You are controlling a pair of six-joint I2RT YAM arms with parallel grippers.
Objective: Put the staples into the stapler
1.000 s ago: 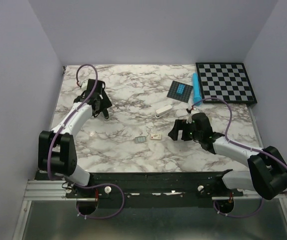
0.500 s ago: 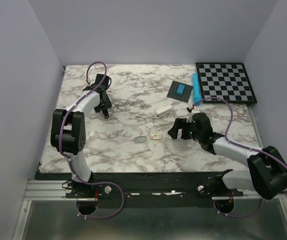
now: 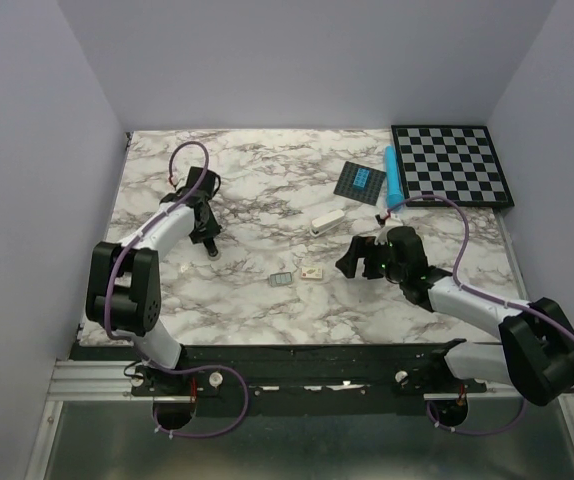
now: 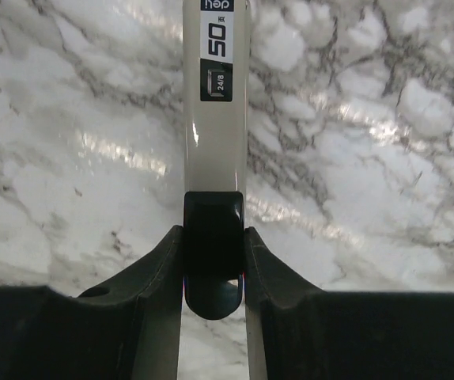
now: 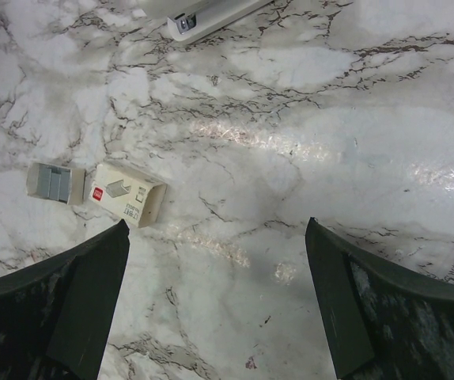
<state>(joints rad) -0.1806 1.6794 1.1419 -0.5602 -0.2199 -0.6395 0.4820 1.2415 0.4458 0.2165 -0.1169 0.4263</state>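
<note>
My left gripper (image 4: 213, 233) is shut on the black rear end of the stapler (image 4: 216, 103). The stapler's pale upper face is printed "50" and "24/6" and runs away from the fingers over the marble. In the top view this gripper (image 3: 210, 240) points down at the back left of the table, and only a dark sliver of the stapler (image 3: 213, 250) shows. The staples lie mid-table: a small grey strip (image 5: 55, 182) (image 3: 281, 281) beside its white box (image 5: 128, 194) (image 3: 313, 272). My right gripper (image 5: 217, 226) (image 3: 359, 262) hangs open just right of the box, with nothing between its fingers.
A white oblong block (image 3: 327, 218) (image 5: 203, 16) lies behind the box. At the back right are a checkered board (image 3: 452, 165), a blue tube (image 3: 393, 172) and a dark square pad with blue cells (image 3: 360, 181). Walls close the table on three sides.
The left gripper's jaws have closed from wide open onto the stapler's black end, and the left arm's elbow has swung. The right arm has barely moved.
</note>
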